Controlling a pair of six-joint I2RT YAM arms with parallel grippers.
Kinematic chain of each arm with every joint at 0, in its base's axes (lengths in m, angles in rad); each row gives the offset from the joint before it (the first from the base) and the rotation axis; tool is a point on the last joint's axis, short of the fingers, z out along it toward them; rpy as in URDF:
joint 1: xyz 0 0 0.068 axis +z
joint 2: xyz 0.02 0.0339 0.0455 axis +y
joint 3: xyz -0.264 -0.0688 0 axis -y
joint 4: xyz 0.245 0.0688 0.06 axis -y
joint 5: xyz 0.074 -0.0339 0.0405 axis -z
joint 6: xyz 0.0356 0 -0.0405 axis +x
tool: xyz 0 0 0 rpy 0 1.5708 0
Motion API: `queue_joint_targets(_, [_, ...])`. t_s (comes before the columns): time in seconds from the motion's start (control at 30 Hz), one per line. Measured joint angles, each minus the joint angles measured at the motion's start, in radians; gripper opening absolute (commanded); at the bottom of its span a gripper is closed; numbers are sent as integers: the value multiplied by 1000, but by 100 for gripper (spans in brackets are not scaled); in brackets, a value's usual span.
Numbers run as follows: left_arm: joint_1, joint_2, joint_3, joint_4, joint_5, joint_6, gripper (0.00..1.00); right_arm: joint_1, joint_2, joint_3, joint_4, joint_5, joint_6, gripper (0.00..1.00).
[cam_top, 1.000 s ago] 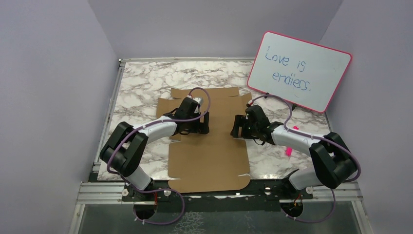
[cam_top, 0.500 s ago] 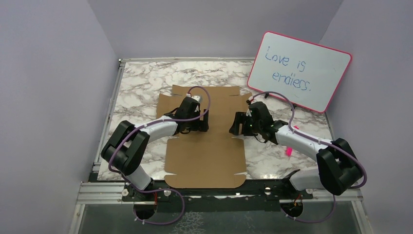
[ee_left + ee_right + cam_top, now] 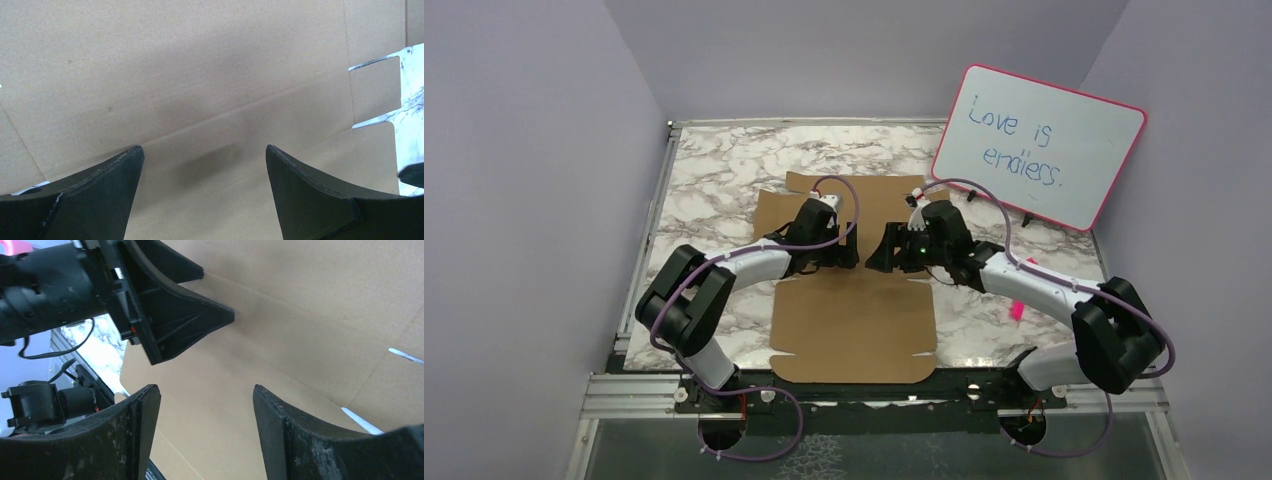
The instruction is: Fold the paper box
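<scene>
The paper box [image 3: 854, 320] is a flat brown cardboard sheet with flaps and slits, lying on the marble table [image 3: 714, 170]. My left gripper [image 3: 846, 250] stands open over the sheet's middle, jaws wide apart, nothing between them. In the left wrist view that gripper [image 3: 202, 150] hovers over a crease in the paper box [image 3: 200, 65]. My right gripper [image 3: 879, 257] faces it from the right, open and empty. In the right wrist view my right gripper [image 3: 205, 390] is well above the paper box [image 3: 320, 315], with the left gripper's fingers [image 3: 190, 315] close ahead.
A pink-rimmed whiteboard [image 3: 1039, 145] with blue writing leans at the back right. A small pink object [image 3: 1016, 311] lies on the table beside the right arm. Lilac walls enclose the table on three sides. A metal rail [image 3: 874, 392] runs along the near edge.
My right gripper has moved left across the sheet until it nearly meets the left gripper, and its jaws have narrowed a little. The sheet has shifted slightly. The left gripper has barely moved.
</scene>
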Motion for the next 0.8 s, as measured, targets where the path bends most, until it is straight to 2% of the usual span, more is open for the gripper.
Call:
queue_joint_targets(0.17, [0,0,-3,6,0,-3,93,0,34,16,-37,27,-6,78])
queue_joint_targets(0.37, [0,-1,-6,11,0,-5,93,-2,-49,27,-152,251,-57,85])
queue_joint_targets(0.5, [0,-1,-6,11,0,-5,93,-45,-80,-10,-161,323,-76,86])
queue_joint_targets(0.6, [0,-1,-8,13,0,-5,93,-100,-80,-70,-155,319,-76,86])
queue_joint_targets(0.8, [0,-3,-11,18,0,-5,93,-217,-79,-180,-89,195,-55,85])
